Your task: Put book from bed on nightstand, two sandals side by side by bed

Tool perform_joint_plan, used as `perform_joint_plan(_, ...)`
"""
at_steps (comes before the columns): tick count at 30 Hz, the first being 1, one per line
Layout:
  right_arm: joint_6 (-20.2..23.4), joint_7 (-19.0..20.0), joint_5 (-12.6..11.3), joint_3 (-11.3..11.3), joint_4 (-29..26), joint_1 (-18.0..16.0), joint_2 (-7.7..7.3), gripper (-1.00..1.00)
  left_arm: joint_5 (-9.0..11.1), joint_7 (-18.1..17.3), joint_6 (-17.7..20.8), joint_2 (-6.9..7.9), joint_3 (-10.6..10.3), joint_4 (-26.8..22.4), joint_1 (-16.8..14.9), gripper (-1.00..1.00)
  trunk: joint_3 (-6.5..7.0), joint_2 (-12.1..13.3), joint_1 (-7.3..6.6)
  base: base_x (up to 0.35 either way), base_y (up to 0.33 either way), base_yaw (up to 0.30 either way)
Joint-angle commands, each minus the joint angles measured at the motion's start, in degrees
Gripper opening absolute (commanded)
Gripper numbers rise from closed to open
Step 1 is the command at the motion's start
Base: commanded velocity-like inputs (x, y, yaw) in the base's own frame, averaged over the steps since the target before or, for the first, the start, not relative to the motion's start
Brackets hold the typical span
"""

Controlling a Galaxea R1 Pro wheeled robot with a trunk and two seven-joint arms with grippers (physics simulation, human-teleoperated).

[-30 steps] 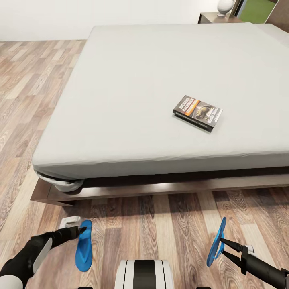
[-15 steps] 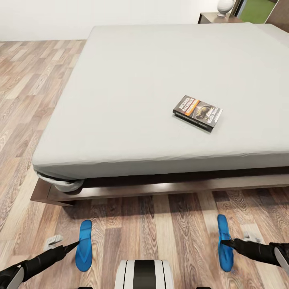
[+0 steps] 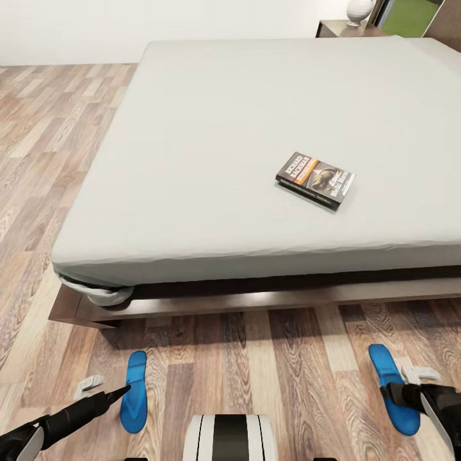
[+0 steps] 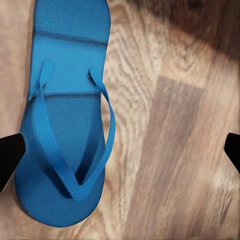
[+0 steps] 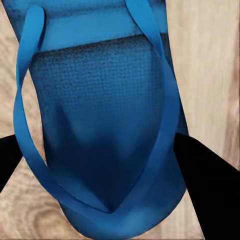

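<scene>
The left gripper (image 4: pixel 120 150) is spread wide, its dark tips at either edge of the wrist view and pinching nothing; one tip sits at the side of the left sandal (image 3: pixel 133 390), which lies flat on the plank floor (image 3: pixel 256 384). The right gripper (image 5: pixel 107 165) has its tips pressed to the two sides of the right sandal (image 3: pixel 392 387) near the toe; it looks clamped on the sole, though I cannot tell how firmly.

Both sandals lie sole-down on the near floor, just in front of the bed (image 3: pixel 192 160), toes pointing away from it. They are well apart, one at the near left and one at the near right, so I judge the side-by-side placing not yet done.

The book (image 3: pixel 315 180) lies flat on the mattress, right of centre, untouched. A nightstand (image 3: pixel 336 27) stands at the far right corner. That half of the task is wholly left.

Count: two sandals, one book, one bed, one nightstand, two grippers.
</scene>
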Motion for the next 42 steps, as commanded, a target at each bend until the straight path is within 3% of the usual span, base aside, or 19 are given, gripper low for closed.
perform_joint_plan(1,-1.39,-0.03,0.16,-0.18,0.1,-0.01,0.16,-1.0,0.28,-0.22,0.6,-0.21,0.15,-0.01,0.0,1.0,-0.03,-0.01,-0.01,0.0,0.0,0.0)
perform_joint_plan(4,-4.73,-0.44,-0.21,-0.22,0.42,-0.01,0.41,-1.0,0.24,-0.22,0.6,-0.48,0.15,-0.02,-0.01,1.0,-0.03,-0.01,-0.01,0.0,0.0,0.0)
perform_joint_plan(7,-13.29,-0.6,-0.45,-0.27,1.11,-0.01,0.5,-1.0,0.22,-0.15,0.55,-0.63,0.15,-0.03,-0.03,1.0,-0.03,-0.01,-0.01,0.0,0.0,0.0)
perform_joint_plan(9,-18.24,-0.65,-0.5,-0.29,5.42,-0.01,0.7,-1.0,0.22,-0.14,0.57,-0.65,0.15,0.0,-0.01,1.0,-0.03,-0.01,-0.01,0.0,0.0,0.0)
perform_joint_plan(11,-20.41,-0.7,-0.43,-0.34,11.25,-0.01,1.27,-1.0,0.22,-0.14,0.56,-0.66,0.15,0.0,-0.02,1.0,-0.03,-0.01,-0.01,0.0,0.0,0.0)
perform_joint_plan(15,-21.34,-0.75,-0.38,-0.36,14.86,-0.01,1.89,-1.0,0.22,-0.13,0.59,-0.66,0.15,0.01,0.0,1.0,-0.03,-0.01,-0.01,0.001,0.012,0.0)
perform_joint_plan(25,-21.71,-0.64,-0.37,-0.43,15.17,-0.01,1.99,-1.0,0.22,-0.13,0.6,-0.58,0.15,0.01,-0.01,1.0,-0.03,-0.01,-0.01,0.099,0.254,0.0)
perform_joint_plan(29,-27.95,-0.63,-0.43,-0.41,15.75,-0.01,1.99,-1.0,0.22,-0.13,0.6,-0.57,0.15,0.01,-0.02,1.0,-0.03,-0.01,-0.01,0.131,0.3,0.0)
perform_joint_plan(31,-28.91,-0.65,-0.45,-0.42,15.8,-0.01,2.0,-1.0,0.22,-0.13,0.6,-0.57,0.15,0.01,-0.04,1.0,-0.03,-0.01,-0.01,0.133,0.3,0.0)
perform_joint_plan(42,-29.54,-0.67,-0.38,-0.37,15.86,-0.01,2.02,-1.0,0.22,-0.13,0.6,-0.57,0.15,0.01,-0.05,1.0,-0.03,-0.01,-0.01,0.028,0.313,0.0)
